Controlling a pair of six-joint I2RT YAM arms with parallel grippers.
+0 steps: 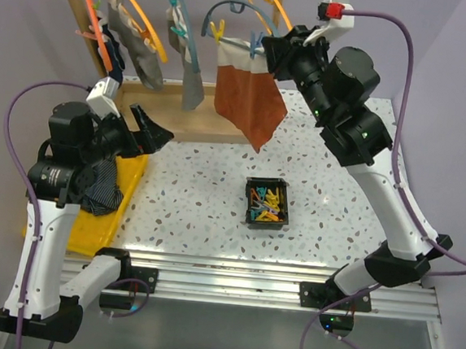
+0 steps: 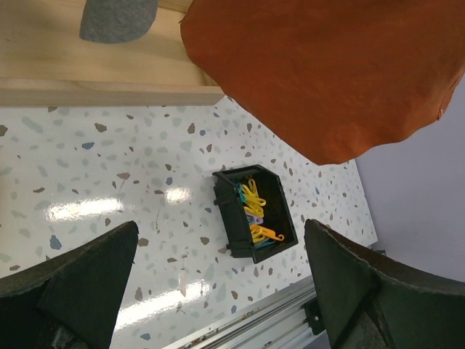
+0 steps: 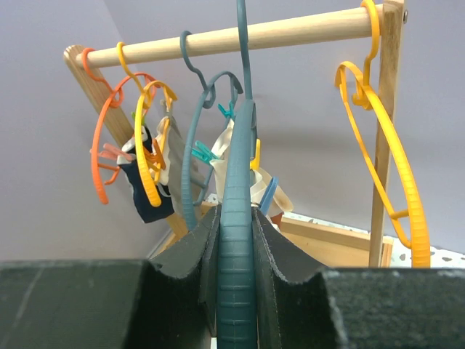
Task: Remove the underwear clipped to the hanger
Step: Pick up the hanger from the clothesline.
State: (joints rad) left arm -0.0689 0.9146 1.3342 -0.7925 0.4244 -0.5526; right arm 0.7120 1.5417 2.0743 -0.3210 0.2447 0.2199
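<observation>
Right wrist view: right jaws clamp the teal hanger (image 3: 238, 218); left wrist view: left jaws spread wide, empty.

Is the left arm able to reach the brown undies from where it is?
Probably yes: the left gripper is open and points toward the brown underwear, with nothing between them.

Rust-brown underwear (image 2: 327, 73) was within the frame at 12 o'clock; left arm (image 1: 60, 147) hid part of dark underwear (image 1: 105, 192) at 9 o'clock.

Rust-brown cloth brief (image 1: 251, 103) hangs clipped on teal plastic hanger (image 3: 237, 167); grey cloth brief (image 1: 193, 88) hangs beside; navy brief (image 1: 101, 186) crumpled on yellow tray (image 1: 124, 207).
</observation>
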